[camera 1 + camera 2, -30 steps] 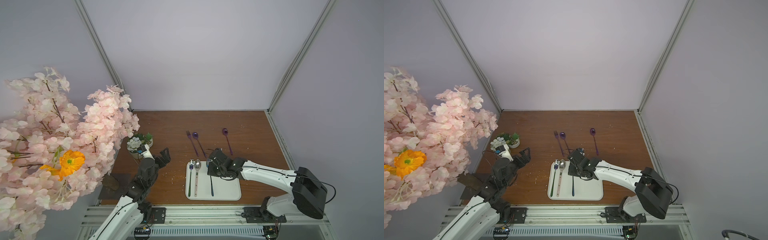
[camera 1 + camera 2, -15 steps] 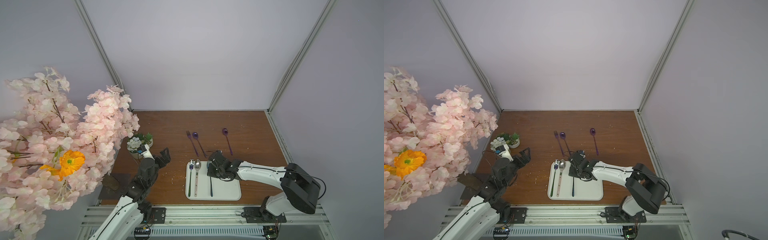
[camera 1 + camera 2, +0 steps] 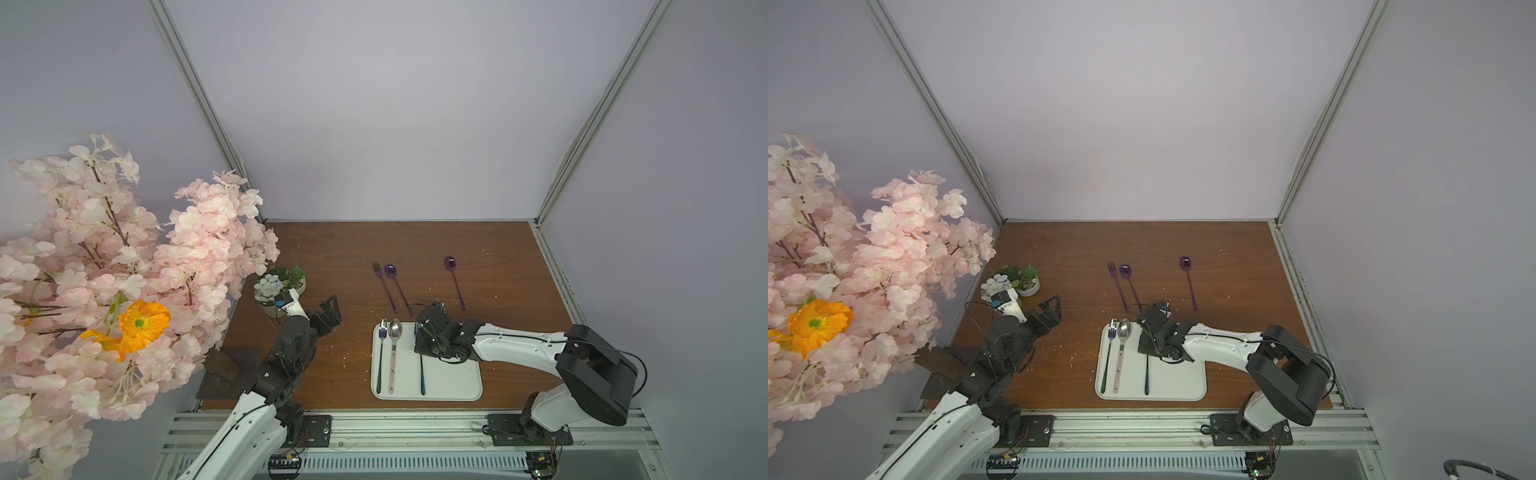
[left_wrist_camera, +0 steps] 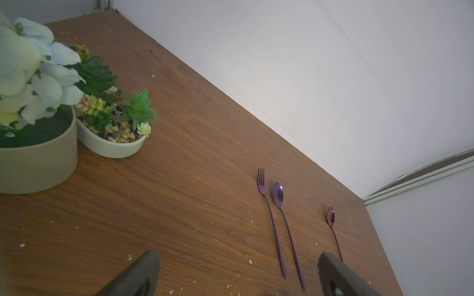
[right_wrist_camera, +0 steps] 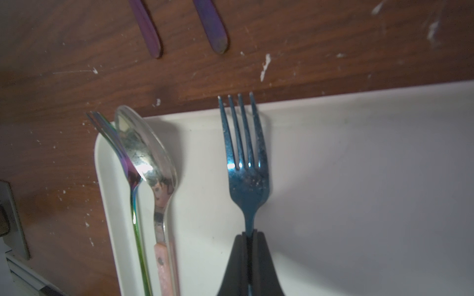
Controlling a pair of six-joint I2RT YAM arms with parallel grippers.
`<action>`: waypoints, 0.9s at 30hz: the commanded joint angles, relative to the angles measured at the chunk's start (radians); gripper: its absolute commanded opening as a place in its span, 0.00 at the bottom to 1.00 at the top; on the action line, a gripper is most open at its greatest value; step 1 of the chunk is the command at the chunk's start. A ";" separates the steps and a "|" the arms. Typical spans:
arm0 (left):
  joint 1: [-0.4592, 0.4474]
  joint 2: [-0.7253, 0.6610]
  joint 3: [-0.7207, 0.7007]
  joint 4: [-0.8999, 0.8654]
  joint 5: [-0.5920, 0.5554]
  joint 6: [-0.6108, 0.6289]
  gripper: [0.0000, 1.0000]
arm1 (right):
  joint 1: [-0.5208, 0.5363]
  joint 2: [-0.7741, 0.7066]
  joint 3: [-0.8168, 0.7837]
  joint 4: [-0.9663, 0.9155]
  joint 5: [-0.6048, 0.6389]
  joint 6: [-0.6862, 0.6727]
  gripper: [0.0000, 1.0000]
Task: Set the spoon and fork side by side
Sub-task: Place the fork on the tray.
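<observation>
Our right gripper (image 5: 250, 237) pinches the neck of the blue fork (image 5: 246, 159).
We reach low across the tray (image 5: 359, 179); that fork lies on it, apart from the spoon (image 5: 148, 153) at its corner; left gripper (image 4: 238, 257) gapes off-tray.

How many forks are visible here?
3: purple fork on the table beyond the tray; rainbow fork along the tray's left edge; blue fork mid-tray, gripped by the right claw. None looks hidden.
</observation>
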 commanded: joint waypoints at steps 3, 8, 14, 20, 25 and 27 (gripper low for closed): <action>0.007 -0.004 -0.009 0.007 0.003 0.000 0.99 | -0.001 0.012 -0.020 0.000 0.021 0.024 0.05; 0.007 -0.003 -0.009 0.007 0.005 0.001 0.99 | 0.003 0.013 -0.028 0.011 0.019 0.033 0.07; 0.007 -0.003 -0.009 0.007 0.005 -0.001 0.99 | 0.005 0.012 -0.022 0.006 0.022 0.035 0.16; 0.007 -0.004 -0.010 0.007 0.003 0.000 0.99 | 0.009 -0.008 0.005 -0.024 0.041 0.027 0.24; 0.007 -0.003 -0.009 0.010 0.003 0.001 0.99 | 0.025 -0.033 0.093 -0.138 0.083 -0.019 0.38; 0.007 -0.003 -0.008 0.009 0.000 -0.001 0.99 | 0.026 -0.062 0.140 -0.215 0.119 -0.051 0.42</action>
